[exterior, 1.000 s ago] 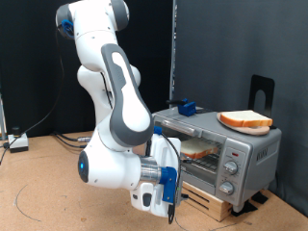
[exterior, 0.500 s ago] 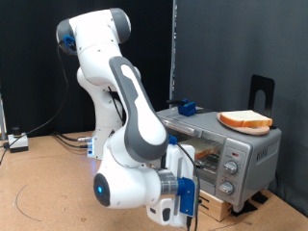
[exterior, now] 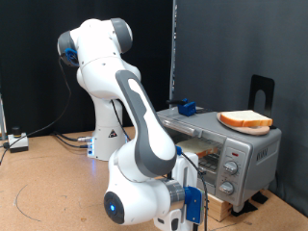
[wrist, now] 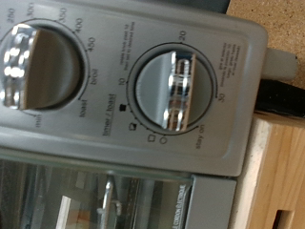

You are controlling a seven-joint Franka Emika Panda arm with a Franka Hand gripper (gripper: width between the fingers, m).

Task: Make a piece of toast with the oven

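Silver oven (exterior: 219, 154) with bread (exterior: 200, 146) inside; pincer (exterior: 195, 214) low before knobs (wrist: 172, 93), opening not discernible; timer-setting stage, apparently.

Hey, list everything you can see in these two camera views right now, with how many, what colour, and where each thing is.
oven: one, silver, on a wooden stand at the exterior view's right, door shut.
piece of toast: one, cream with brown crust, lying on the oven's roof.
second slice: one, pale, dimly seen through the glass door, inside the oven.
knobs: two show in the wrist view, grey with shiny grips, on the oven's panel.
wooden stand: one, light wood, under the oven.
blue object: one, on the oven's roof, back edge.
black stand: one, behind the oven.
robot arm: one, white and grey, centre of the exterior view.
gripper: one, blue-trimmed, low before the oven's front; fingers not visible.
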